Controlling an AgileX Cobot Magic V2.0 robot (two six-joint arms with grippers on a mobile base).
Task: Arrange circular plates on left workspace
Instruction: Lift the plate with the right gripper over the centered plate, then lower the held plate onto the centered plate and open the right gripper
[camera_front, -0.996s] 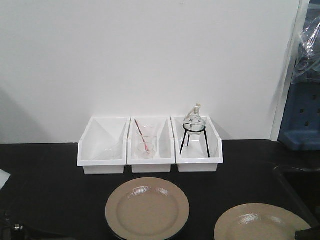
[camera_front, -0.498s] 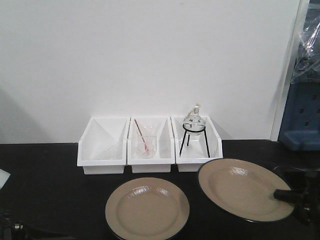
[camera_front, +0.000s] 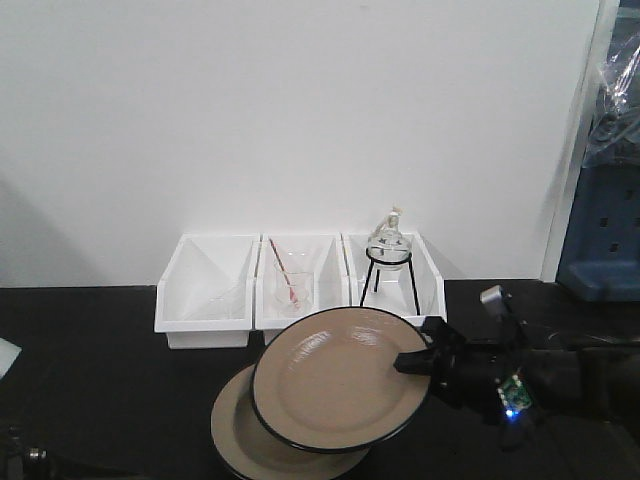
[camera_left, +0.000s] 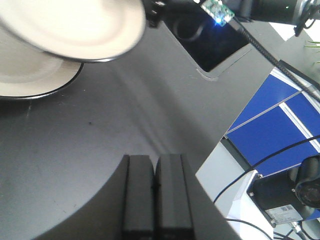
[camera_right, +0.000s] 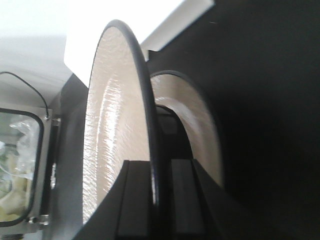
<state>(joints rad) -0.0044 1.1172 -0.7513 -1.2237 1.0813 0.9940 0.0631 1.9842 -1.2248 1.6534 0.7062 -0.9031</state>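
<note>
Two tan circular plates with black rims are in view. One plate (camera_front: 232, 440) lies flat on the black benchtop (camera_front: 90, 350), the left workspace. The other plate (camera_front: 335, 385) hangs tilted above it and overlaps its right part. My right gripper (camera_front: 415, 362) is shut on the held plate's right rim. In the right wrist view the rim runs between the right gripper's (camera_right: 159, 162) fingers, with the held plate (camera_right: 112, 125) edge-on and the lying plate (camera_right: 202, 120) behind. My left gripper (camera_left: 155, 159) is shut and empty, low over the bench, with both plates (camera_left: 70, 25) (camera_left: 25, 75) ahead of it.
Three white bins (camera_front: 205, 290) (camera_front: 300, 295) (camera_front: 425, 295) stand in a row at the back wall. The middle one holds a beaker with a red rod (camera_front: 290, 285), the right one a flask on a black tripod (camera_front: 388, 248). A recessed sink (camera_left: 215, 45) lies at the right.
My right gripper has carried its plate up from the lower right and leftward. It now hangs over the plate lying on the bench. The lying plate has not moved.
</note>
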